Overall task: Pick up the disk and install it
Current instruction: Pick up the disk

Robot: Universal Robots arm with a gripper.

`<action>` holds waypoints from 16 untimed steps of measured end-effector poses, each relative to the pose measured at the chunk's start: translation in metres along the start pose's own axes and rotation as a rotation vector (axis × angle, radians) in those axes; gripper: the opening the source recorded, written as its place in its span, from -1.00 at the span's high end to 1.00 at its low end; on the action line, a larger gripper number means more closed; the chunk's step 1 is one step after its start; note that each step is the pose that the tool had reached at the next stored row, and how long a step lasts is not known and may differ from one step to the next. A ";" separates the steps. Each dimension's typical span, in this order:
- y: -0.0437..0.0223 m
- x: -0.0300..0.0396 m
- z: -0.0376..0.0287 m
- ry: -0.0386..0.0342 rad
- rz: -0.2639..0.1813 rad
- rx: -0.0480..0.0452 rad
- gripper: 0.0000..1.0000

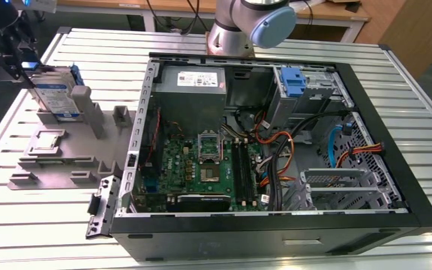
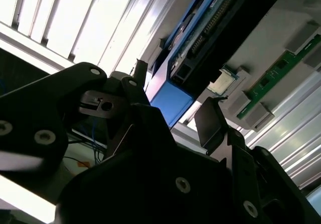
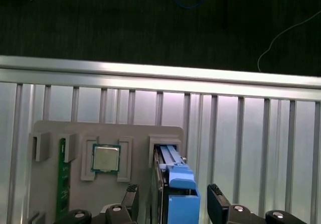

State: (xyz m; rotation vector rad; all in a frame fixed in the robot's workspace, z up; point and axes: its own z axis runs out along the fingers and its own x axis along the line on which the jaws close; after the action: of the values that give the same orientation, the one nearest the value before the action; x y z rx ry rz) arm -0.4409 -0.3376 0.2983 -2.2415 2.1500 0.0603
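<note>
Two fingers (image 3: 215,200) of the gripper (image 3: 173,193) are standing spread, flanking the disk (image 1: 54,94) without touching it. The disk is sitting upright in the grey holder (image 1: 58,152) on the table (image 1: 43,225), outside the case (image 1: 276,242), at the exterior view's left.

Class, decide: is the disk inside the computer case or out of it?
Out. The disk stands on edge in a slot of the grey fixture, outside the open case. The open gripper straddles it.
</note>
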 end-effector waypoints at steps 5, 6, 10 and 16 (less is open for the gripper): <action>0.0004 -0.0010 0.0023 -0.0003 0.009 -0.0002 -0.29; 0.0007 -0.0011 0.0026 -0.0007 0.009 -0.0004 -0.29; 0.0012 -0.0011 0.0030 -0.0011 0.009 -0.0006 -0.29; 0.0014 -0.0012 0.0032 -0.0015 0.009 -0.0085 -0.29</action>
State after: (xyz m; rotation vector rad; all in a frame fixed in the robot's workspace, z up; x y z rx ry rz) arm -0.4423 -0.3363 0.2952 -2.2351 2.1638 0.0715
